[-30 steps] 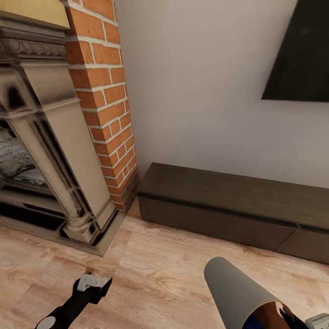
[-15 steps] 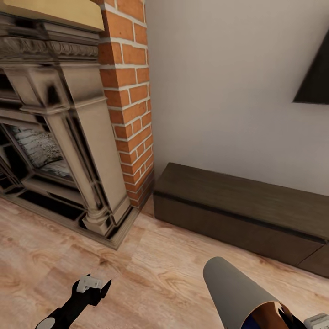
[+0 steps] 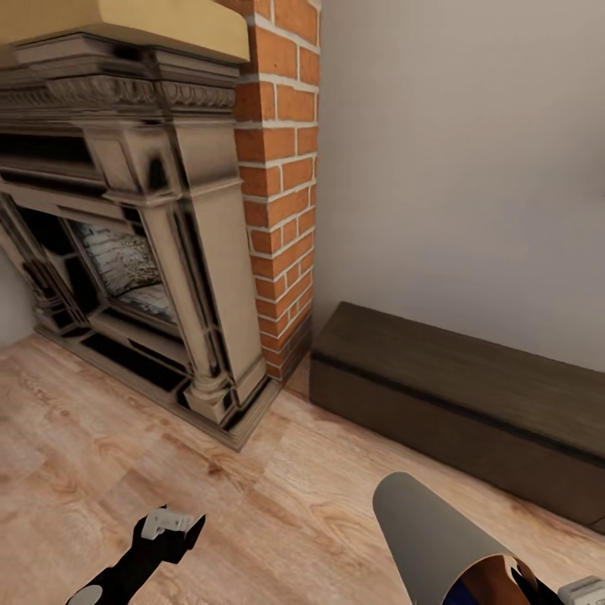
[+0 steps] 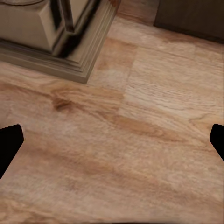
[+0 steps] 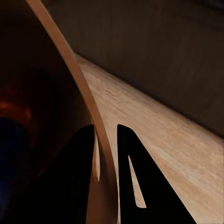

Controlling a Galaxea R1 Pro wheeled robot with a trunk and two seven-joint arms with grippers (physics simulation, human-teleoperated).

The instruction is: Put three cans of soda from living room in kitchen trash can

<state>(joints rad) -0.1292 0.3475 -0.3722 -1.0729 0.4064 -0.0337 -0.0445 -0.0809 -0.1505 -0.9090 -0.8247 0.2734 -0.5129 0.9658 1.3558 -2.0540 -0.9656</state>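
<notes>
Right wrist view shows the right gripper [image 5: 106, 154] clamped on the rim of the tash can [image 5: 70, 70]: one dark finger sits inside the wall, the other outside, with the thin wood-coloured edge pinched between them. That rim grip looks chosen so the bin can be carried as a container, mouth toward the robot and tilted, rather than hugged around its body. In the head view the grey tapered wall of the bin [image 3: 428, 538] rises from the lower right, and inside its brown mouth a dark blue soda can [image 3: 467, 591] and something orange, probably an orange soda can [image 3: 496, 580], lie against the low side, where the tilt would let them settle; a third can cannot be made out. The left gripper [image 3: 172, 528] hangs low over the wooden floor [image 3: 277, 504] with its fingers spread wide and nothing between them, apparently kept clear as a spare. Ahead stand a stone fireplace [image 3: 168, 252], a brick column [image 3: 281, 168] and a low dark cabinet [image 3: 454, 395], so this is likely the living room, with the kitchen not yet reached.
</notes>
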